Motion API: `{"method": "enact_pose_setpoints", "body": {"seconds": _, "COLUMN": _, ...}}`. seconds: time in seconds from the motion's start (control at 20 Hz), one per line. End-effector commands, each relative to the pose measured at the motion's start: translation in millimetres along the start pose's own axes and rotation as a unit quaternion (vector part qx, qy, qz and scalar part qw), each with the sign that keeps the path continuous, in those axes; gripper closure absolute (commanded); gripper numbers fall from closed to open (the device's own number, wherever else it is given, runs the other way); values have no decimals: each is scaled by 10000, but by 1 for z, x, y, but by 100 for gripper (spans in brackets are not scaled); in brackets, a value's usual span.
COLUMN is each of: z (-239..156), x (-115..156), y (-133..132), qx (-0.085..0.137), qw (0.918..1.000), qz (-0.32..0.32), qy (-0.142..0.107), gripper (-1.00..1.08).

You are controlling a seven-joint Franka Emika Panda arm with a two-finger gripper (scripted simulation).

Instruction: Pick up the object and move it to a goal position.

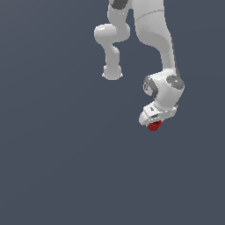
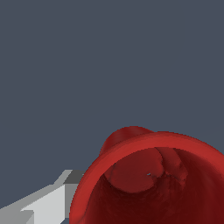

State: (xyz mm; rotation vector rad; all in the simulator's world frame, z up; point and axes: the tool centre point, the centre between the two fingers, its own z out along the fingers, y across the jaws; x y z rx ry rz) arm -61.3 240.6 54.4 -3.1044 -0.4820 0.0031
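The red cup (image 1: 154, 126) sat directly under the white gripper (image 1: 154, 118), touching its underside, and only a small part of the cup showed below the gripper body in the exterior view. In the wrist view the cup (image 2: 148, 175) filled the area close to the camera, with its hollow inside and its rim turned toward the lens, and one grey-white finger (image 2: 48, 201) lay just beside its rim. The other finger was hidden behind the cup. From this I judged that the gripper was clenched on the cup, although the contact itself could not be seen.

No goal marker was visible, so how far the task had gone could not be told.

The risk I saw was slipping. The cup looked tilted relative to the gripper, and a round, narrow wall gives the flat fingers little surface. A fast swing or a sudden stop of the arm could turn the cup between the fingers or let it fall.
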Motion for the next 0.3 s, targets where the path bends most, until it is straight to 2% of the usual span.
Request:
{"method": "enact_pose_setpoints", "body": {"seconds": 0.0, "z": -1, "x": 0, "y": -8, "qx": -2, "qw": 10000, "qz": 11, "qy": 9, "gripper": 108}}
{"method": "enact_pose_setpoints", "body": {"seconds": 0.25, "z": -1, "x": 2, "y": -9, "qx": -2, "qw": 10000, "qz": 11, "qy": 9, "gripper": 108}}
